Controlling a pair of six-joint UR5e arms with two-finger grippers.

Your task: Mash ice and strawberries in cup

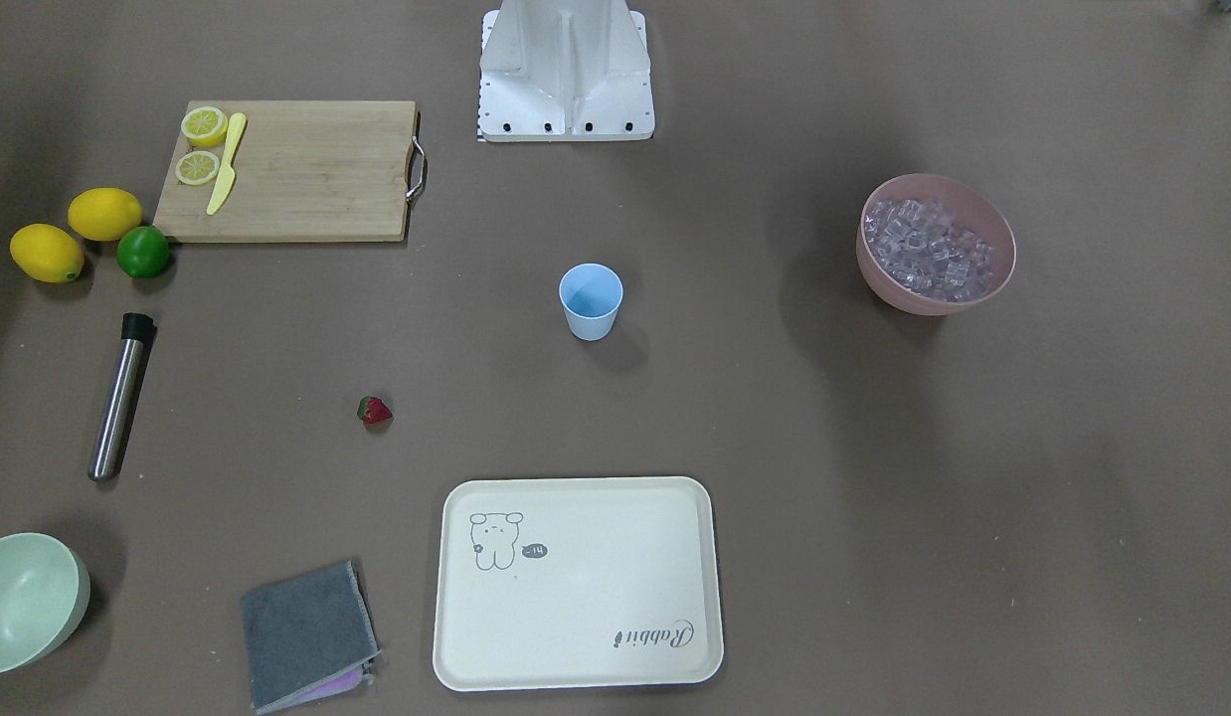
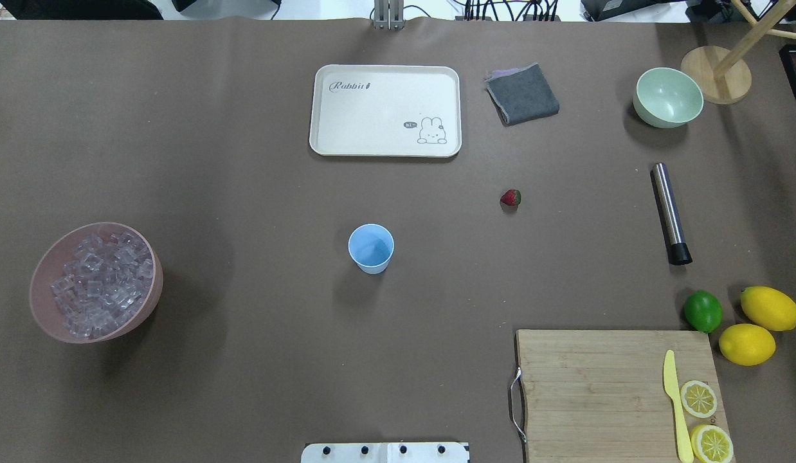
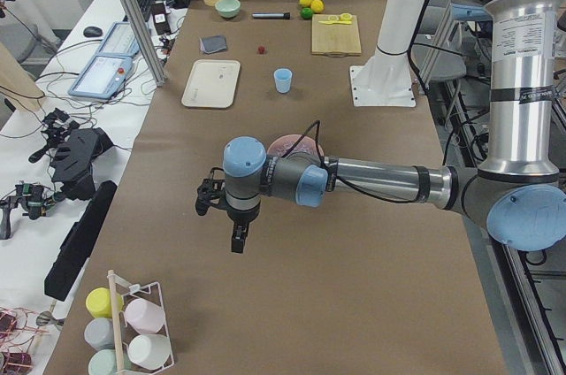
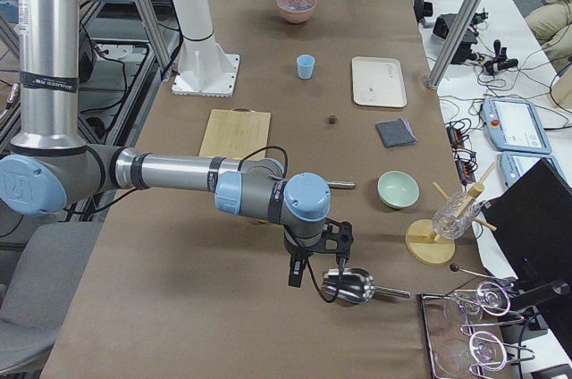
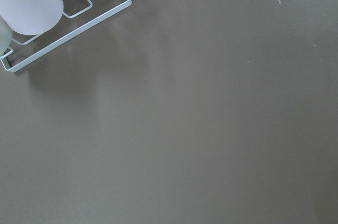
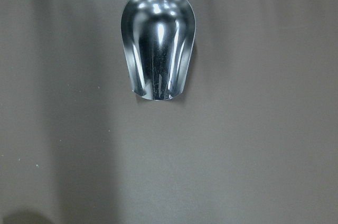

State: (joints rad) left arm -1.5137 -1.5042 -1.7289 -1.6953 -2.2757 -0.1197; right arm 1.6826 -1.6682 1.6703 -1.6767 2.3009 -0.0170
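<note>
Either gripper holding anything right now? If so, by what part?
Nothing held, as far as the views show. The left gripper hangs above the table; the right gripper hovers over a metal scoop lying on the table, apart from it.

Brown worktop covering (image 1: pixel 874 477) is matt, smooth and paper-like. Small light blue tapered cup (image 1: pixel 591 301): smooth plastic, dull sheen. Clear cube-shaped ice (image 1: pixel 931 249): glassy, glossy. Rectangular cutting board (image 1: pixel 307 174): bare wood, visible grain. Rounded metal scoop (image 6: pixel 158 49): polished, mirror-bright. Folded grey cloth (image 1: pixel 302 634): matt textile, stitched edge.
</note>
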